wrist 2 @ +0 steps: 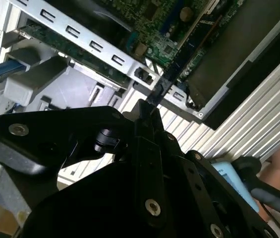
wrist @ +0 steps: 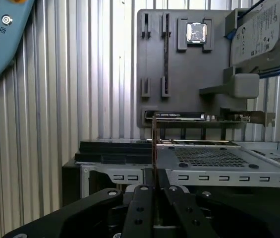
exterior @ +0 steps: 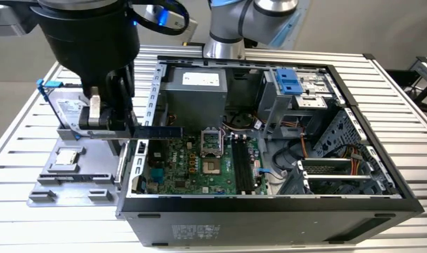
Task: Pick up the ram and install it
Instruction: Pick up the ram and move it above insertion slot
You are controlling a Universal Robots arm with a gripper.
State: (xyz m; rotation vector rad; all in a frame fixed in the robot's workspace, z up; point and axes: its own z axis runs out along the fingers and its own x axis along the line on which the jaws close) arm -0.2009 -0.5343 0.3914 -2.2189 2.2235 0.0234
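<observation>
The ram (exterior: 160, 129) hangs clear in the air, carried by one end and lying level on its long edge. It reaches from the gripper (exterior: 123, 128) across the open computer case's (exterior: 269, 203) side wall toward 3 o'clock in the exterior view. That edge-down attitude likely suits a straight push into the black memory slots (exterior: 242, 167), which lie at about 4 o'clock from it, well apart.

In the first wrist view the ram (wrist: 153, 144) shows as a thin line rising from between the jaws, which are closed narrowly on it. The exact pad contact is hard to make out.

Past the gripper, at 8 o'clock, the grey parts tray (exterior: 93, 182) holds the processor chip (exterior: 66, 157) and the hard drive (exterior: 62, 113).
</observation>
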